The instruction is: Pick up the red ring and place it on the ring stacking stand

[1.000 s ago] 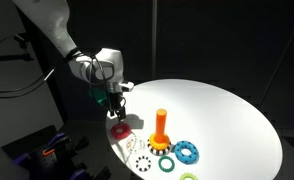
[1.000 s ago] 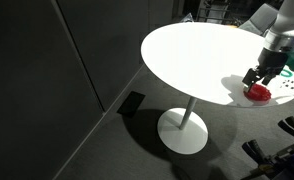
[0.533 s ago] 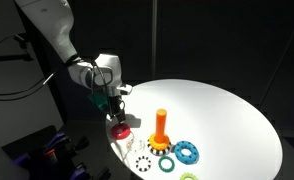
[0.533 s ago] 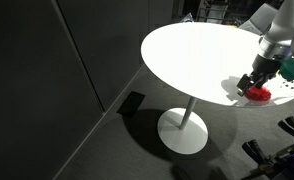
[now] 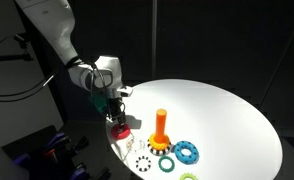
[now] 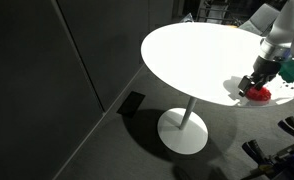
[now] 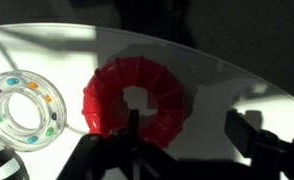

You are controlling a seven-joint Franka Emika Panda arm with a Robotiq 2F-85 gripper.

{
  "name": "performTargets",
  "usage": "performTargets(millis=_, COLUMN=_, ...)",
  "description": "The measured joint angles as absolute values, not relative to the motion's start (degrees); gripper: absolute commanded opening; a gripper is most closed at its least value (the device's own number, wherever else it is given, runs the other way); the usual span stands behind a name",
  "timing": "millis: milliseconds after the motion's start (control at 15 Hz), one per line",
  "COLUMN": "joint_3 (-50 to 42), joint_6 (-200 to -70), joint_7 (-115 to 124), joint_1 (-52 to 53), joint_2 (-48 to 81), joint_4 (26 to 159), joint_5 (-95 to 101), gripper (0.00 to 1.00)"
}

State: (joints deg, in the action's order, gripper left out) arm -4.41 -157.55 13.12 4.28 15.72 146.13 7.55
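Gripper [image 5: 117, 119] lowered slightly, jaws apart astride red ring [image 7: 107, 95] (one through its hole)

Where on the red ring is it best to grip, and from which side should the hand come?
Take the red plastic donut-shaped ring by one side of its band, from straight above. It lies flat on the round white table, so one finger fits in the hole, the other outside. The open hand seems lined up so.

- The arm [image 5: 49, 25] slants down from above and bends sharply at the wrist.
- The hand [image 5: 115, 117] hangs low, fingertips pointing down, in both exterior views [image 6: 253, 84].
- In the wrist view its dark fingers [image 7: 249, 140] stand spread apart.
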Motion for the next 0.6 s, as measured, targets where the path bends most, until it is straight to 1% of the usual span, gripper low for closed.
performTargets(millis=67, joint_3=-4.60, joint_6=-157.55, joint_7=13.13, joint_1=4.28, joint_2=15.77, joint_4=146.13, joint_5=7.55, gripper=0.72)
performTargets(millis=133, joint_3=-4.77, joint_6=-157.55, joint_7=13.13, joint_1=4.28, joint_2=15.83, joint_4=146.13, joint_5=7.55, gripper=0.70)
performTargets(millis=200, joint_3=-4.92, joint_6=-157.55, joint_7=13.16, joint_1=4.28, joint_2=15.90, joint_4=146.13, joint_5=7.55, gripper=0.63)
performTargets(millis=333, joint_3=-5.15, joint_6=-157.55, joint_7=13.16, joint_1=4.28, joint_2=16.01, joint_4=146.13, joint_5=7.55, gripper=0.38)
performTargets(millis=400, joint_3=-5.26, joint_6=-157.55, joint_7=13.17, joint_1=4.28, joint_2=16.05, joint_4=146.13, joint_5=7.55, gripper=0.28)
performTargets(millis=533, joint_3=-5.49, joint_6=-157.55, joint_7=13.19, joint_1=4.28, joint_2=16.09, joint_4=146.13, joint_5=7.55, gripper=0.11)
performTargets(millis=600, joint_3=-5.60, joint_6=-157.55, joint_7=13.19, joint_1=4.28, joint_2=16.09, joint_4=146.13, joint_5=7.55, gripper=0.08)
